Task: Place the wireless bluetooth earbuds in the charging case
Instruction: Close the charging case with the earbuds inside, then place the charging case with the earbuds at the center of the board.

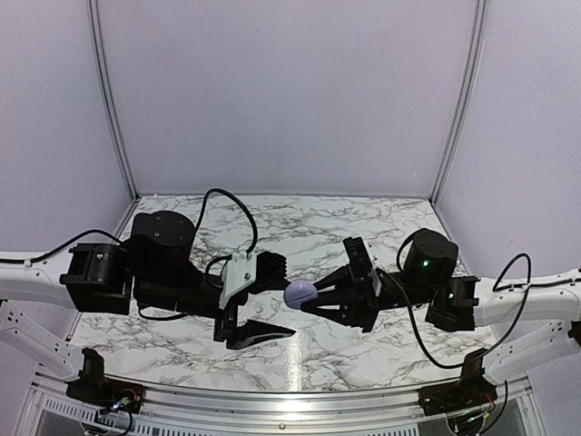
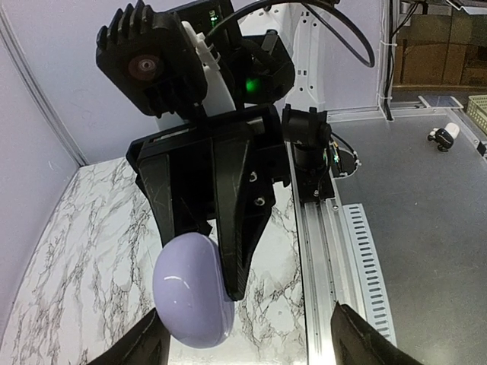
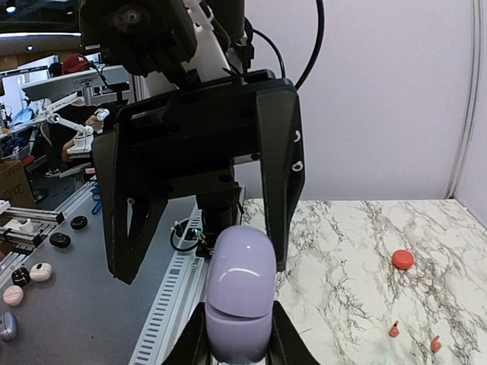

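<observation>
My right gripper (image 1: 313, 295) is shut on a lilac charging case (image 1: 299, 293) and holds it above the marble table. In the right wrist view the case (image 3: 240, 296) stands between my fingertips with its lid seam shut. My left gripper (image 1: 272, 302) is partly shut, and its jaws straddle the case with one finger against it. In the left wrist view the case (image 2: 192, 290) sits just left of centre between my fingertips. Two tiny red earbuds (image 3: 394, 330) (image 3: 435, 344) lie on the table at the right of the right wrist view. They do not show in the top view.
A round red case (image 3: 402, 259) lies on the marble beyond the earbuds. A slotted aluminium rail (image 3: 171, 296) runs along the table's near edge. Several small cases (image 3: 38, 271) sit on a grey bench off the table. White walls enclose the table.
</observation>
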